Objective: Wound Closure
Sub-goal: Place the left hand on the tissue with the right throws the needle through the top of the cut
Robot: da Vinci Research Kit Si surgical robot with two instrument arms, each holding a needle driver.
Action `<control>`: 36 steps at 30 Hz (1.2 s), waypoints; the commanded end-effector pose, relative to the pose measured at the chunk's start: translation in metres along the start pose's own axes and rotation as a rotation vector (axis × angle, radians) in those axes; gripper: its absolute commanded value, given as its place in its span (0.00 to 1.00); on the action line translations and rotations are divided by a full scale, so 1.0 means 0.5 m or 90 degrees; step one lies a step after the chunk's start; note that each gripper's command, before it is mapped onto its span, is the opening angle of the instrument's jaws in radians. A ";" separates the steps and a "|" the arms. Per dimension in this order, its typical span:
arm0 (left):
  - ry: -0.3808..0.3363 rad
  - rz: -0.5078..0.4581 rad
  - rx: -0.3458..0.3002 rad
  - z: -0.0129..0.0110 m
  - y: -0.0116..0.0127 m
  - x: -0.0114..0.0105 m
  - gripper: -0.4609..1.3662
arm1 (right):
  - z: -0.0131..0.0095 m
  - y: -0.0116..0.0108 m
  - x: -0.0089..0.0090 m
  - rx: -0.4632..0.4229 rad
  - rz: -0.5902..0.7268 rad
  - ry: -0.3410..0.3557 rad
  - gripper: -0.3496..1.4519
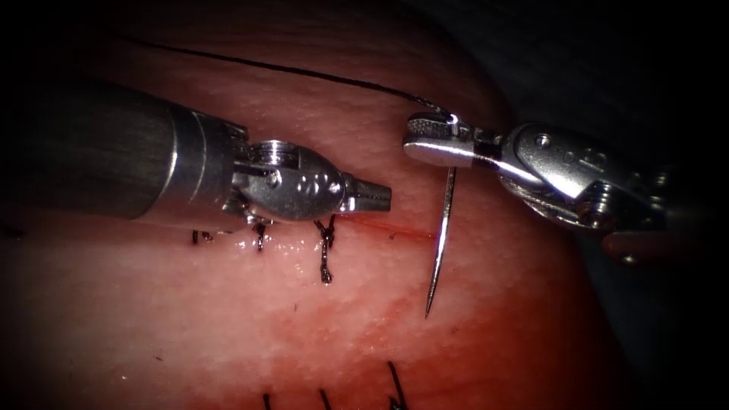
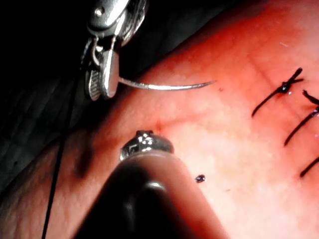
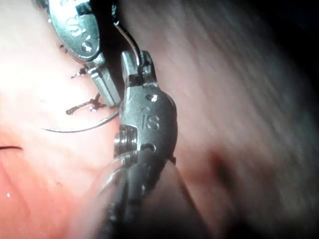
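Right tool (image 1: 416, 144) clamped on needle (image 1: 440, 235) near its thread end, point hanging free above tissue (image 1: 190, 319), just right of the cut (image 1: 395, 231). Left tool (image 1: 376, 197) closed, empty, over stitched left stretch beside knotted stitches (image 1: 325, 254). Thread (image 1: 304, 74) trailing far left from needle.

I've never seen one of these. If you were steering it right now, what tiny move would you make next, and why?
Probably I would lower the needle's tip to the tissue beside the cut. The right hand grips the needle near its thread end, tip hanging free above the surface, not in it. The thread trails away behind. The left hand holds nothing, shut, by the last stitch.
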 end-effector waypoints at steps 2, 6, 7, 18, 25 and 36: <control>0.004 0.000 -0.002 0.0007 0.0007 -0.0007 0.06 | -0.0003 0.0006 0.0001 -0.017 -0.015 -0.002 0.00; 0.001 -0.005 -0.007 0.0025 0.0023 -0.0031 0.06 | -0.0005 0.0026 -0.0001 -0.021 -0.055 -0.003 0.00; 0.000 -0.007 -0.007 0.0029 0.0025 -0.0035 0.06 | -0.0004 0.0032 -0.0002 -0.022 -0.063 -0.003 0.00; -0.005 -0.015 -0.018 0.0070 0.0058 -0.0076 0.06 | 0.0020 0.0091 -0.0005 -0.027 -0.229 0.042 0.00; -0.009 -0.019 -0.025 0.0081 0.0078 -0.0087 0.06 | 0.0041 0.0093 0.0003 -0.013 -0.299 0.071 0.00; -0.023 -0.034 -0.036 0.0102 0.0103 -0.0109 0.06 | 0.0087 0.0105 -0.0009 0.013 -0.415 0.090 0.00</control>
